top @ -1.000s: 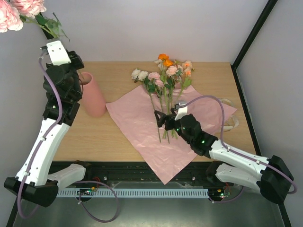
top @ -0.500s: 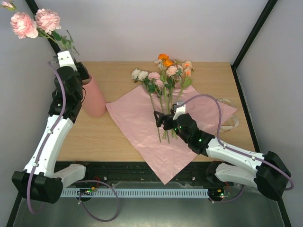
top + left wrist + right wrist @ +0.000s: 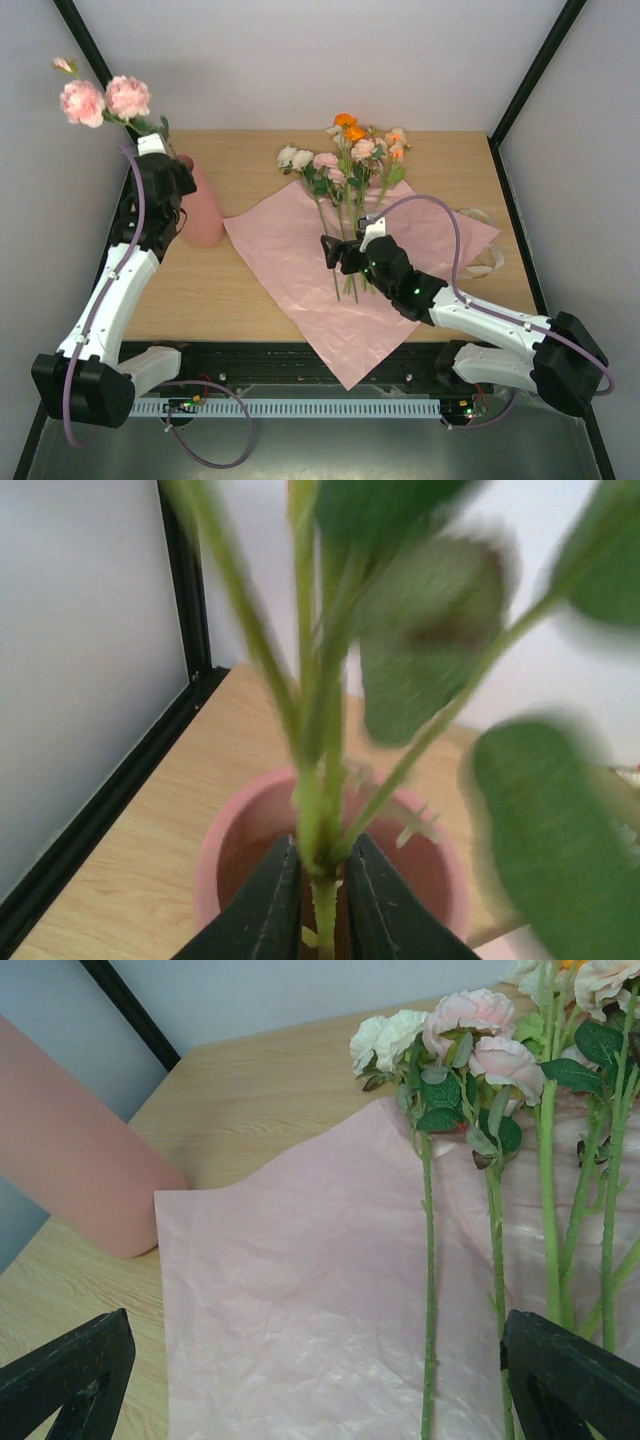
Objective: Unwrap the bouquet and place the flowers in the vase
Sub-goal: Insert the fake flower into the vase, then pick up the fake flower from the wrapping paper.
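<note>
The left claw (image 3: pixel 322 900) is pinched narrowly on a green stem (image 3: pixel 318 780), directly over the mouth of the vase (image 3: pixel 225 830). Only the left wrist view shows this grip up close. Only the top view shows the stem's two pink blooms (image 3: pixel 105 98), high above the vase. The right claw (image 3: pixel 333 254), well to the right of the vase, gapes wide and holds nothing. It hovers low over the pink wrapping sheet (image 3: pixel 300 1290). The other flowers (image 3: pixel 350 150) lie fanned on that sheet on the bench (image 3: pixel 230 290), also right of the vase. In the left wrist view the leaves are blurred, and the stem's lower end is lost between the fingers.
</note>
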Robot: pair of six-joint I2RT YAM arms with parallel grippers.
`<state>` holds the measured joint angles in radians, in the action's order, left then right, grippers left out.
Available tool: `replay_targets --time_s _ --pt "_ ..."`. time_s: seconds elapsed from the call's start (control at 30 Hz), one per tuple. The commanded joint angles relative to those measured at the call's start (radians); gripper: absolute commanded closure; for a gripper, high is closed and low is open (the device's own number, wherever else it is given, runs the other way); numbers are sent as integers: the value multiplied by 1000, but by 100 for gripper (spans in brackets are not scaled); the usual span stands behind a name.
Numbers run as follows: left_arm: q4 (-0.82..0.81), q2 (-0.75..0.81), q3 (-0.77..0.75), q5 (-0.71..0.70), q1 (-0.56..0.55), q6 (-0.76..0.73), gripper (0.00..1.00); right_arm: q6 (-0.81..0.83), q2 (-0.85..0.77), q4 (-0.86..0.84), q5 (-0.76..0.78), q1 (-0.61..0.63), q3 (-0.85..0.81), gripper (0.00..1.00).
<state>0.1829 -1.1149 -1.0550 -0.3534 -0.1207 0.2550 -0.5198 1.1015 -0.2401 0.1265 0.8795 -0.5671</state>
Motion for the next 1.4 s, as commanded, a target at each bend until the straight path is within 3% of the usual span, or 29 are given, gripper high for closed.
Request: replay_targets --time_s 0.0,0.37,0.63,0.83,0.97,1.17,1.37 --pt "55 33 22 26 6 42 73 17 5 51 -19 4 -45 1" --pt "140 87 19 268 6 88 42 4 -2 157 7 3 -101 1" --pt "132 171 40 614 6 67 20 45 65 256 89 -34 -167 0" --pt "43 235 123 878 4 82 10 50 131 258 24 -146 -162 5" --pt "-31 274 207 963 1 120 1 66 203 260 6 -191 -171 15" --pt "-85 263 304 1041 -16 155 0 80 249 250 47 -228 -146 46" --pt "-116 251 356 1079 -45 133 0 62 302 208 5 -276 -124 62"
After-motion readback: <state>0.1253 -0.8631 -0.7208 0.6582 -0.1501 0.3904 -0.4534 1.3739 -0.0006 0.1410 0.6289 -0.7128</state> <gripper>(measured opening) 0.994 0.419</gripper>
